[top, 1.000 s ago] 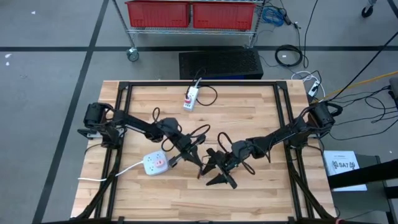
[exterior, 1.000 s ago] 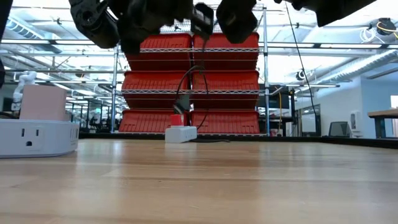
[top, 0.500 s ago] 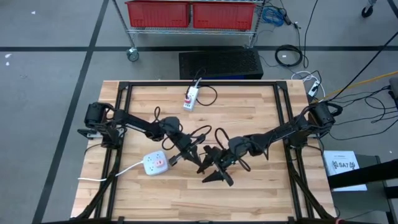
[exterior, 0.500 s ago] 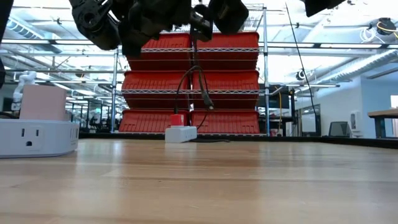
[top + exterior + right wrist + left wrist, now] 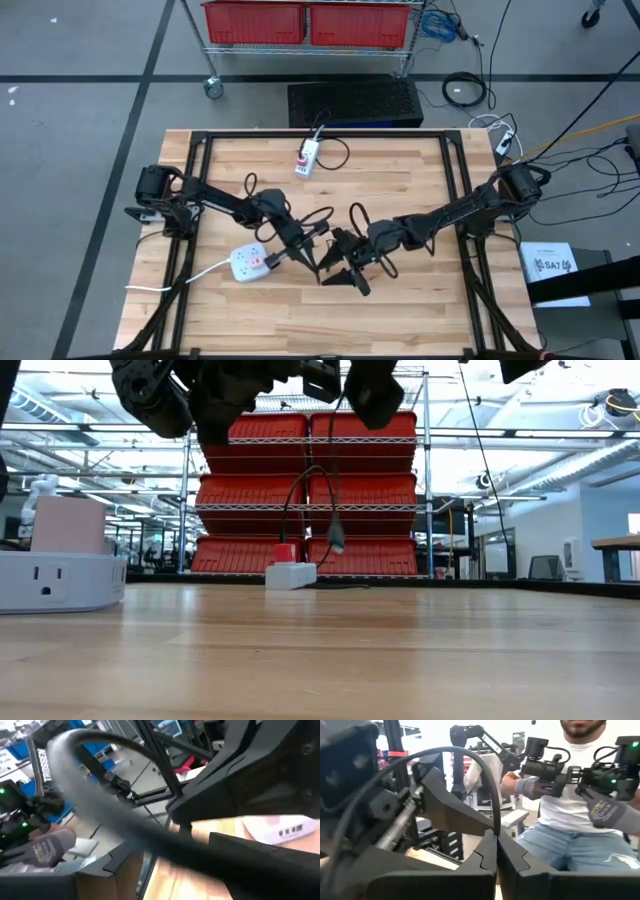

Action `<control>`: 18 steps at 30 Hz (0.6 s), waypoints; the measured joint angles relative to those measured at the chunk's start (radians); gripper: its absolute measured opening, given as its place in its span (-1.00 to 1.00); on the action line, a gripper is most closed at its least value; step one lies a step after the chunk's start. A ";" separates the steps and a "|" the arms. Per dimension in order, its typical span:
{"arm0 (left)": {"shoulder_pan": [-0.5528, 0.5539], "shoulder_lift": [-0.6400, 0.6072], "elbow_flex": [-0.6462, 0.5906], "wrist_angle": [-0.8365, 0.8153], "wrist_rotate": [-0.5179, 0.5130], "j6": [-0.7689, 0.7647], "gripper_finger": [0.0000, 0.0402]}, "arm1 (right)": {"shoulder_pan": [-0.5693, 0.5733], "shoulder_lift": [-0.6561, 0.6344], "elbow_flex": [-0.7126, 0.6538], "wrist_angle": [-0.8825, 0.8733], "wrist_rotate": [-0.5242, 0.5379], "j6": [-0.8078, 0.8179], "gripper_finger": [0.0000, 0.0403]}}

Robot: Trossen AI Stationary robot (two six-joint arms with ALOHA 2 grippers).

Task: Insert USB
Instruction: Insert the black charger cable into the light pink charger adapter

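Both my arms meet over the middle of the bench (image 5: 400, 310), held up off the wood. My left tool (image 5: 322, 262) has its fingers (image 5: 485, 857) pressed together, pinching the black cable (image 5: 470, 765); the left wrist view shows the cable looping up and coming down right into the seam between them. My right tool (image 5: 338, 274) sits just beside the left one, fingers spread, nothing clamped; the cable runs blurred across the right wrist view (image 5: 125, 827) close to the camera, and I cannot tell if it touches a finger there. In the low view the cable hangs in a loop under the arms and its USB plug (image 5: 337, 542) dangles free in the air, well above the bench, not in any socket. The white power block (image 5: 250, 263) lies on the bench just on the left arm's side of the tools, its white lead running off toward the near left edge; the low view shows it at the left edge with an outlet facing the camera and a pink box on top (image 5: 68, 525). A second white strip with a red end (image 5: 307, 158) lies near the far edge, well apart from both tools. Past the bench a seated person in a white shirt (image 5: 570, 795) grips black control handles with gloved hands (image 5: 607, 812).
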 joint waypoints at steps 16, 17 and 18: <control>0.000 0.000 0.000 -0.026 -0.025 0.003 -1.00 | -0.008 0.081 0.000 0.137 0.031 0.049 -0.34; 0.000 0.000 0.000 -0.026 -0.024 0.002 -1.00 | -0.008 0.081 0.000 0.137 0.035 0.047 -0.43; 0.000 0.000 0.000 -0.026 -0.024 0.002 -1.00 | -0.008 0.081 0.000 0.136 0.041 0.043 -0.52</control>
